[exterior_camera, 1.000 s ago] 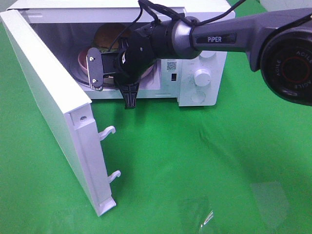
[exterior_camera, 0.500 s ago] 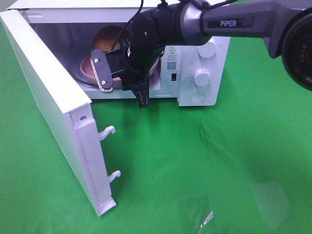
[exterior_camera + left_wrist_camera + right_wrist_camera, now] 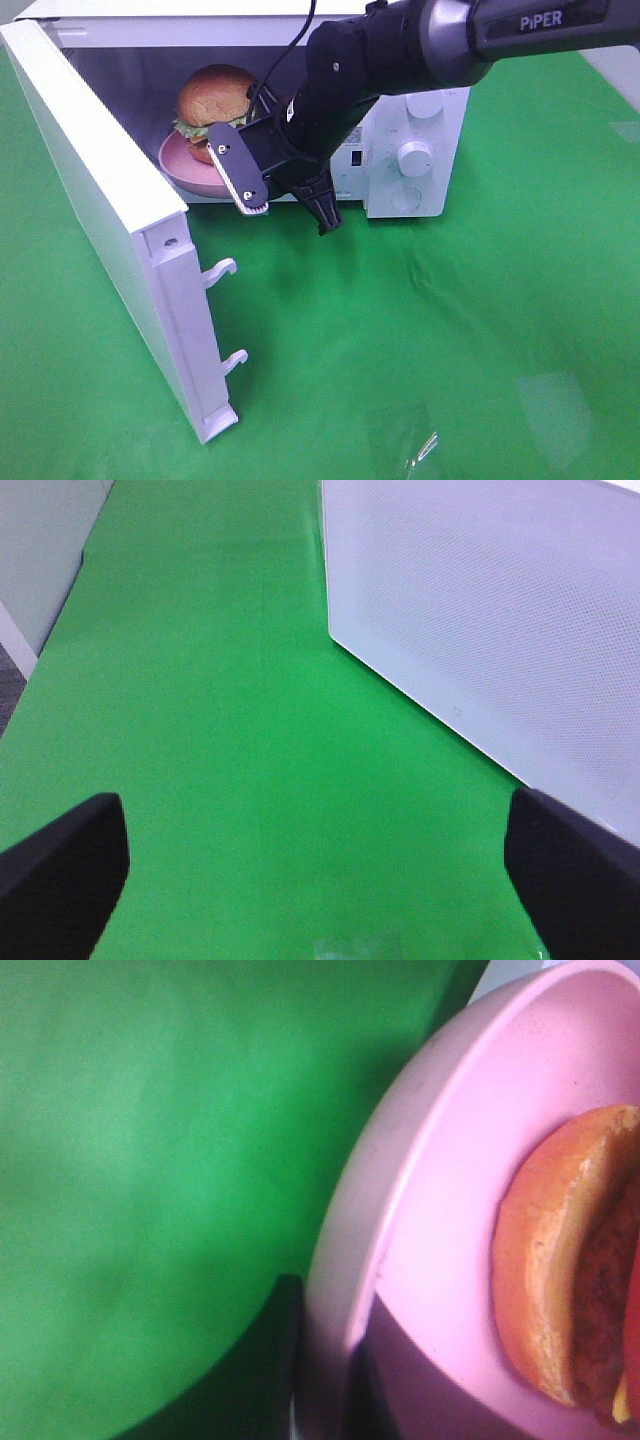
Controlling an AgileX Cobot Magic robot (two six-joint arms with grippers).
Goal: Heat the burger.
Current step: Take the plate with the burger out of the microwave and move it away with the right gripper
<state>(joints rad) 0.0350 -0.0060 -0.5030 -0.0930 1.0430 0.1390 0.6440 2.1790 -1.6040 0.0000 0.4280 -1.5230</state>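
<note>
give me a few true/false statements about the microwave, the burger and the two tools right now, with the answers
1. The burger sits on a pink plate inside the microwave. True.
2. The microwave door is closed. False: it is swung wide open on the left of the exterior view.
3. The right tool is gripping the plate's rim. True: it is in front of the microwave opening, jaws shut on the rim.
4. The left tool is open and holds nothing. True: only green cloth lies between its fingers.
5. The burger has lettuce under its top bun. True.
6. The microwave's knobs are on its left side. False: they are on the right panel.
</note>
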